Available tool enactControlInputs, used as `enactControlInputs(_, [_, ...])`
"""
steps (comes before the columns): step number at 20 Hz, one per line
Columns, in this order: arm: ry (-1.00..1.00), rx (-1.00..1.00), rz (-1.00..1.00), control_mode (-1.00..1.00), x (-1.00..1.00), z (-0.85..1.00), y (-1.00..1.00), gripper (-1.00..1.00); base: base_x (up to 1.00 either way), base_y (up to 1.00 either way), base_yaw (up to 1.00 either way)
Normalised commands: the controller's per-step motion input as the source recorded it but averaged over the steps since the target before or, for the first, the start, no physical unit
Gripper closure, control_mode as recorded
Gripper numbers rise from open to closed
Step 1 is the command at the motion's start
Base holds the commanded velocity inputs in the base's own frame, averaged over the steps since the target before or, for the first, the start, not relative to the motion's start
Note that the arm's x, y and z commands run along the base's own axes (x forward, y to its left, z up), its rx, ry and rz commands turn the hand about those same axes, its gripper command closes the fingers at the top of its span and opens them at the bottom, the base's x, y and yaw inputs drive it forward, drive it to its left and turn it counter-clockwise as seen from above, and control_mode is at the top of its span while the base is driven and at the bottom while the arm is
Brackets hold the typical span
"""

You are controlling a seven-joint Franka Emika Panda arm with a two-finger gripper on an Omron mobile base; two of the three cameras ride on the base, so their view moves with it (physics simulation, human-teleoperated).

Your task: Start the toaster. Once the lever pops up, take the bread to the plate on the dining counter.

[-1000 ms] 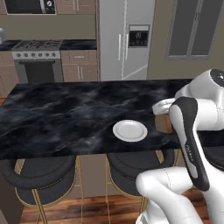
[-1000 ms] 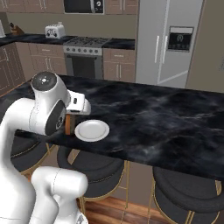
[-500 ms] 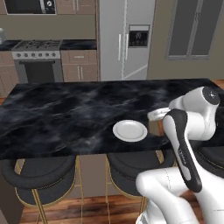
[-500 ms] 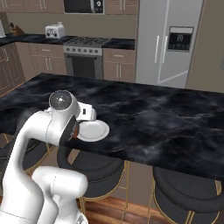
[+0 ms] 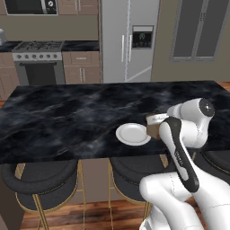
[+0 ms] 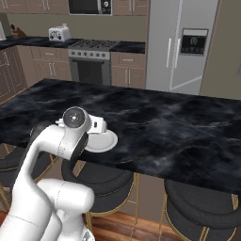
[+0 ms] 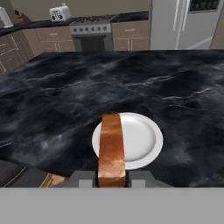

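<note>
Gripper (image 7: 112,177) clamped on the bread slice (image 7: 111,146), held edge-on between the fingers (image 7: 85,178). White plate (image 7: 140,140) just ahead of fingertips, on the dining counter (image 7: 65,96).

No words, brand names or numbers can be read anywhere in these pictures. The fridge door (image 5: 129,40) carries a dark dispenser panel (image 5: 142,37) with small pale marks, but they are too blurred to make out.

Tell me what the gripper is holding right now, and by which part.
The gripper is shut on the bread, pinching the slice's near end between its fingertips, crust edge facing the camera, over the near edge of the plate.
</note>
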Motion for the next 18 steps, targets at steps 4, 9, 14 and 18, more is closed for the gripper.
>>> enactControlInputs(4, [0.0, 0.0, 0.0, -1.0, 0.41, -0.11, 0.0, 1.0, 0.0, 0.0, 0.0])
enactControlInputs(9, [0.0, 0.0, 0.0, -1.0, 0.47, -0.18, 0.04, 1.0, 0.0, 0.0, 0.0])
enactControlInputs(14, [0.0, 0.0, 0.0, -1.0, 0.37, -0.28, 0.14, 1.0, 0.0, 0.0, 0.0])
enactControlInputs(18, [0.0, 0.0, 0.0, -1.0, 0.21, -0.23, 0.12, 1.0, 0.0, 0.0, 0.0])
